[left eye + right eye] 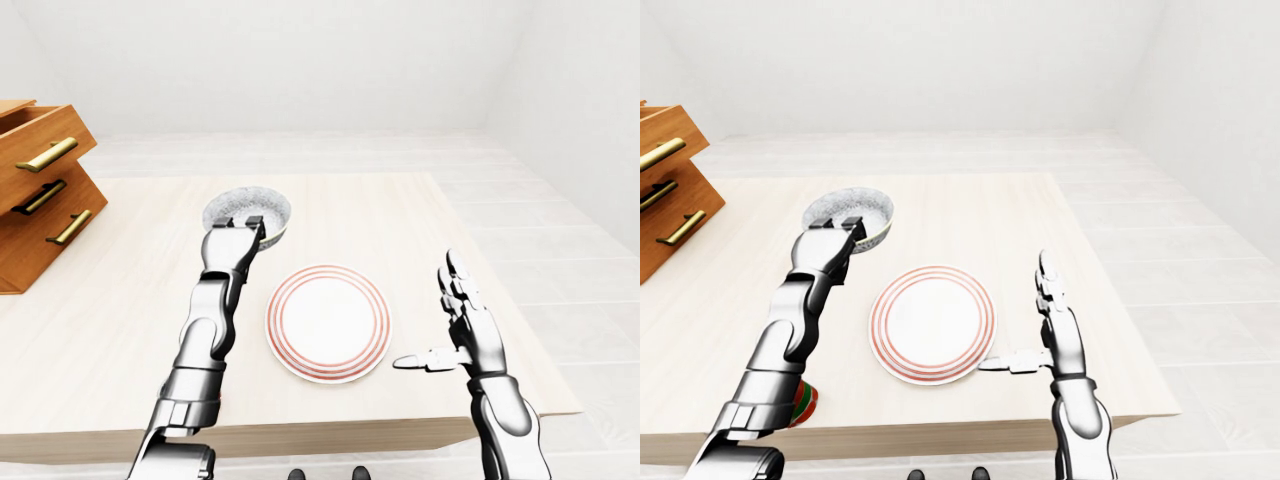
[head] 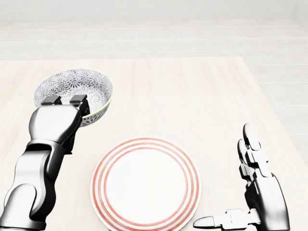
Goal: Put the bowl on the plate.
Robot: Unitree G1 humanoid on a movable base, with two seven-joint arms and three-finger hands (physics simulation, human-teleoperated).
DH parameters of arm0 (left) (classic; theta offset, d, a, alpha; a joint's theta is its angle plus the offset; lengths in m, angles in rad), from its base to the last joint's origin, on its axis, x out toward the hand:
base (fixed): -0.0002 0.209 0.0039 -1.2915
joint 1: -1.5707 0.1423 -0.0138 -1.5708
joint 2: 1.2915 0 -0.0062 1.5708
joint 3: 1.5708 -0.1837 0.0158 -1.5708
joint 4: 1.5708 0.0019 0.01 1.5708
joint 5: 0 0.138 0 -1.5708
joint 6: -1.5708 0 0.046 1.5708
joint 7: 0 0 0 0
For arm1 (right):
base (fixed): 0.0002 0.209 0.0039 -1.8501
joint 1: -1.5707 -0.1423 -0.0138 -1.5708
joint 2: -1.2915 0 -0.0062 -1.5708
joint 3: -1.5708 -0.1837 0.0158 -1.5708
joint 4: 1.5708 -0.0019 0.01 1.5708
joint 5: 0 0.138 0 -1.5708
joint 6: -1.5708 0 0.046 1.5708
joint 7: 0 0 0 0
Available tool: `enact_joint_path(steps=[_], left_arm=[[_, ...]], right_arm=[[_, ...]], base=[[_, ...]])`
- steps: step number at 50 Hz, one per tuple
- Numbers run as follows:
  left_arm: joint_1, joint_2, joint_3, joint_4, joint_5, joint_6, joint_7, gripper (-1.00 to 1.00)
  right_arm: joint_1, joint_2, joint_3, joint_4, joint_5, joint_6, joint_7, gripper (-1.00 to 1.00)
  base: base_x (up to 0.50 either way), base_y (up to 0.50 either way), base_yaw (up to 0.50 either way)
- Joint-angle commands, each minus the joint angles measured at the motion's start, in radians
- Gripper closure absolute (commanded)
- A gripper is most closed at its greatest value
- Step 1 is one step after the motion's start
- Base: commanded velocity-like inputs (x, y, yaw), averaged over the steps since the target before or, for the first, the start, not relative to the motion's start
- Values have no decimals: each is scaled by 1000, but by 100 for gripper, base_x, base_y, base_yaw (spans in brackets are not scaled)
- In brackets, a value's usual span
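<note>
A patterned grey-white bowl [image 2: 72, 85] sits at the upper left of the head view, on or just above the wooden table [image 2: 192, 96]. My left hand [image 2: 65, 102] grips its near rim, with two fingertips hooked over the edge into the bowl. The red-ringed white plate [image 2: 146, 185] lies empty to the lower right of the bowl, and the two do not touch. My right hand [image 2: 226, 178] stands open to the right of the plate, fingers upright and thumb pointing left toward the plate's rim, holding nothing.
A wooden chest [image 1: 40, 200] with brass-handled drawers, the top one pulled out, stands on the table's left in the left-eye view. A small red and green object [image 1: 806, 402] shows under my left forearm near the table's bottom edge. The table's right edge lies beyond my right hand.
</note>
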Motion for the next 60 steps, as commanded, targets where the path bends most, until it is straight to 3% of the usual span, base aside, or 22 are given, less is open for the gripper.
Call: enact_joint_path(steps=[1, 9, 18, 24, 35, 51, 60], left_arm=[[24, -53, -22, -75, 104, 0, -18, 100], [72, -98, -56, -164, 154, 0, -57, 100], [103, -163, -107, -188, 203, 0, -50, 100], [128, -201, -137, -222, 235, 0, -66, 100], [158, -229, -162, -218, 263, 0, -42, 100], [299, -259, -238, -252, 262, 0, 54, 100], [367, -272, -295, -302, 285, 0, 61, 100]], right_arm=[[27, 9, -15, -32, 0, -7, 16, -100], [24, 14, -20, -35, 1, -3, 21, -100], [37, 15, -30, -57, 9, 1, 30, -100], [19, 14, -43, -19, 15, -10, 33, -100], [5, 10, -57, 14, 24, -10, 36, -100], [1, 13, -43, 38, 14, -10, 28, -100], [-11, 6, -41, 78, 17, -10, 22, -100]], base=[[0, 0, 0], [0, 0, 0], [0, 0, 0], [0, 0, 0], [0, 0, 0], [0, 0, 0], [0, 0, 0]])
